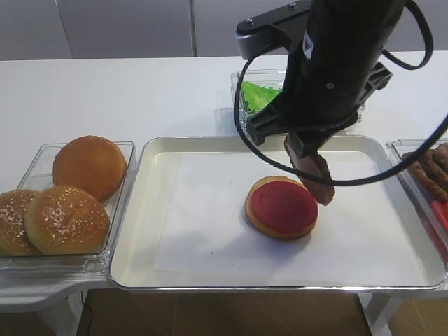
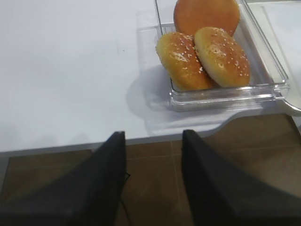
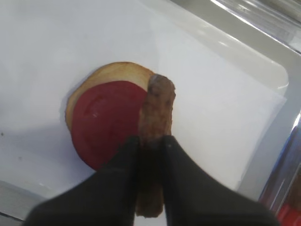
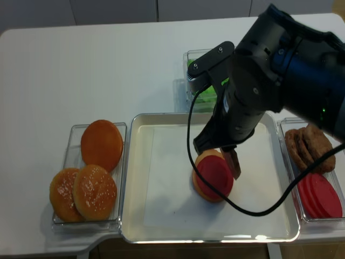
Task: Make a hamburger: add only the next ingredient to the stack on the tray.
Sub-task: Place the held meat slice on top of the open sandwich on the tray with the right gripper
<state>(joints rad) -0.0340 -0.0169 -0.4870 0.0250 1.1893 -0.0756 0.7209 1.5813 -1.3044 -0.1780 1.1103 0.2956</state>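
**Right wrist view: patty held on edge over the stack**

Right wrist view shows the right gripper clenched on the meat patty, which stands on edge between the two black fingers, its lower rim over the right side of the red disc that tops the bun base. From the exterior high view the patty hangs tilted at the right rim of the stack, near the middle of the tray; whether it already touches the disc I cannot tell.

To do this step well, my judgement is that the patty needs to tip toward the flat and come further over the centre of the disc before the fingers part. Let go on edge, it would likely topple off to the right onto the white paper liner. A low, gentle release should keep the disc from sliding on the bun.

The left gripper hangs off the near table edge with its fingers apart and nothing between them.

Counts: one tray, one stack, one patty in the gripper. The left container holds three buns, two of them seeded. The right container holds at least two spare patties and a pile of red slices whose number I cannot tell. A container of green lettuce sits behind the tray.
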